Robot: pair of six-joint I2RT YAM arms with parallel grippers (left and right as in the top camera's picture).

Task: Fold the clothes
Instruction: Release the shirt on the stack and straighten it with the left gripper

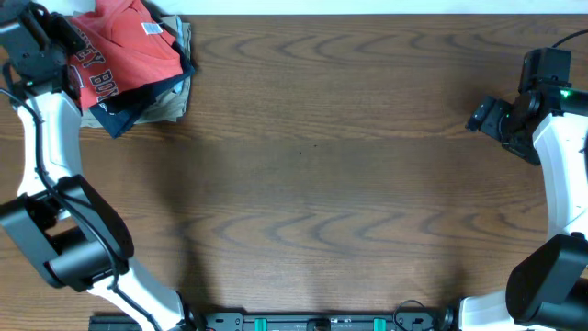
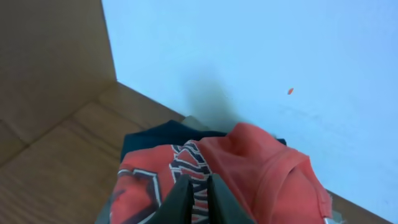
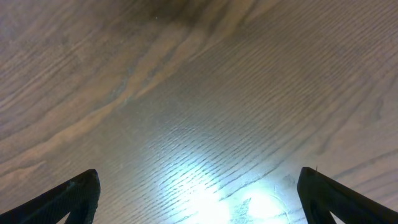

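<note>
The coral-red T-shirt [image 1: 124, 46] with white, navy-outlined lettering lies bunched on top of a clothes pile at the table's far left corner. Its small white neck label faces up. My left gripper [image 1: 66, 41] is at the pile's left side. In the left wrist view its jaws [image 2: 199, 180] are nearly closed, pinching the lettered part of the shirt [image 2: 261, 168]. My right gripper [image 1: 478, 118] hovers over bare table at the far right. It is wide open and empty in the right wrist view [image 3: 199, 193].
Under the shirt lie a navy garment [image 1: 115, 119] and a khaki-beige one [image 1: 175, 101]. The navy garment also shows in the left wrist view [image 2: 155, 134]. A pale blue wall [image 2: 280, 50] rises right behind the pile. The wooden table [image 1: 312, 184] spreads between the arms.
</note>
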